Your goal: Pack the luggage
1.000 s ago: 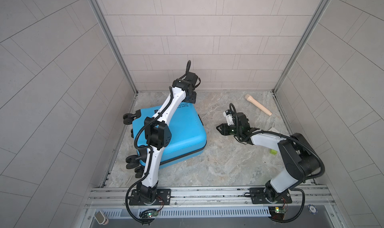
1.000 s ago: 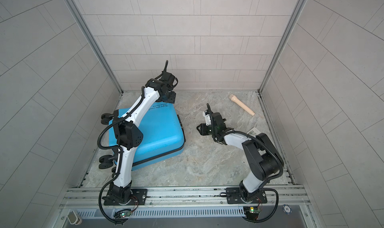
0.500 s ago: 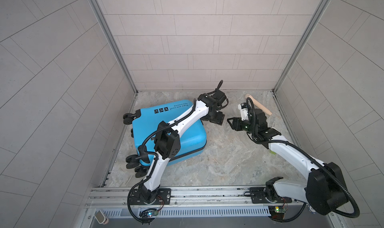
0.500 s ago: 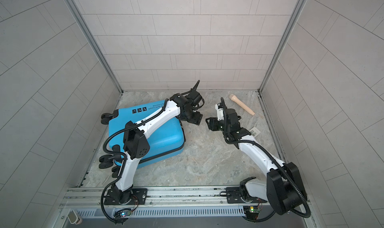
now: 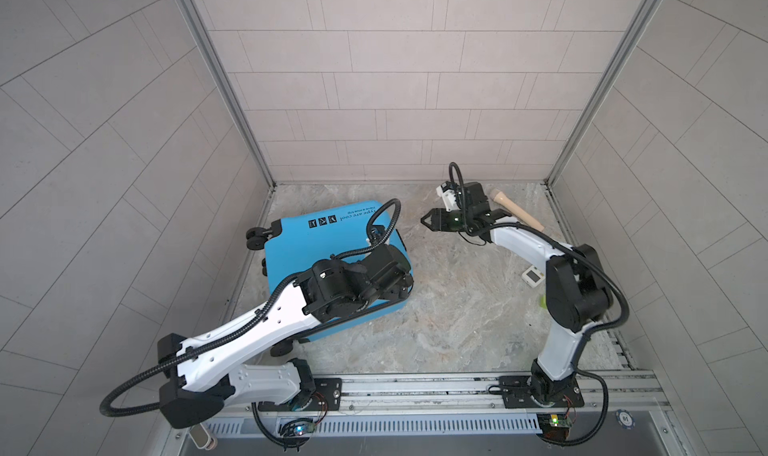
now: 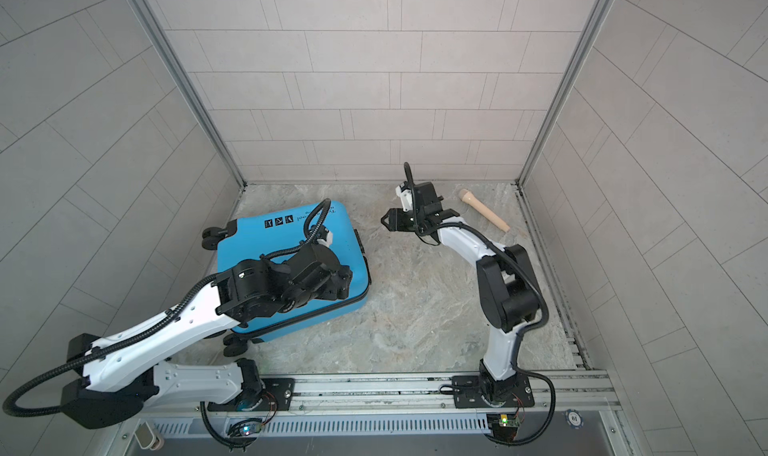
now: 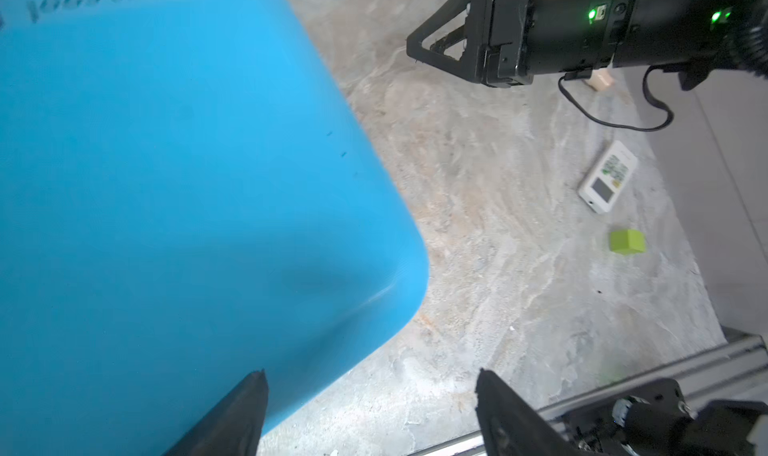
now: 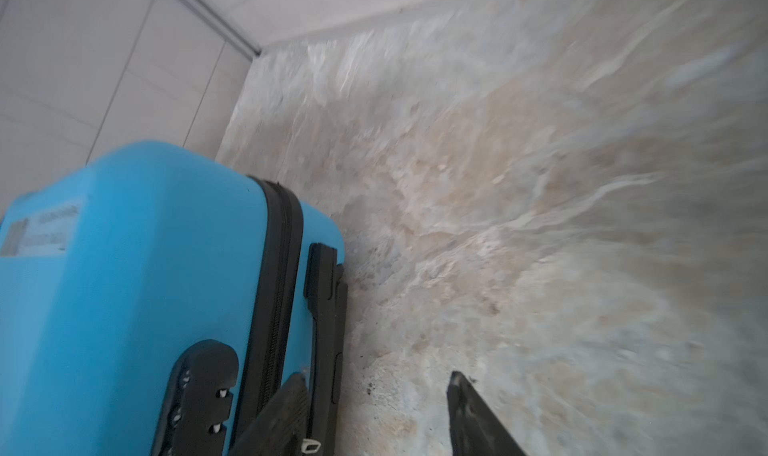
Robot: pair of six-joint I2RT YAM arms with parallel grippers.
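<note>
Blue and hard-shelled, the luggage [image 5: 328,241] lies flat and zipped shut on the marbled surface [image 5: 449,316], directly beneath the left tool [image 7: 370,377]. In the left wrist view that tool's fingers [image 7: 249,408] stand spread wide with nothing between them. One finger hangs over the rounded corner of the luggage [image 7: 166,183] and the other over bare surface just past it. Whether either finger touches the shell cannot be told.

The right tool [image 5: 424,221] points at the luggage's end from close by. In both top views a narrow strip of surface separates its tips from the shell [image 6: 266,246]. Its fingers [image 8: 473,416] are parted and empty. In the right wrist view the black zipper [image 8: 276,291] and a black side handle [image 8: 199,391] sit just ahead of them. Black wheels [image 5: 257,237] stick out from the end of the luggage farthest from this tool.

Behind the right tool, near the back wall, lies a wooden peg [image 5: 519,210]. Beside that tool's arm rest a small white handset [image 7: 607,177] and a green block [image 7: 627,241], well apart from the luggage.
</note>
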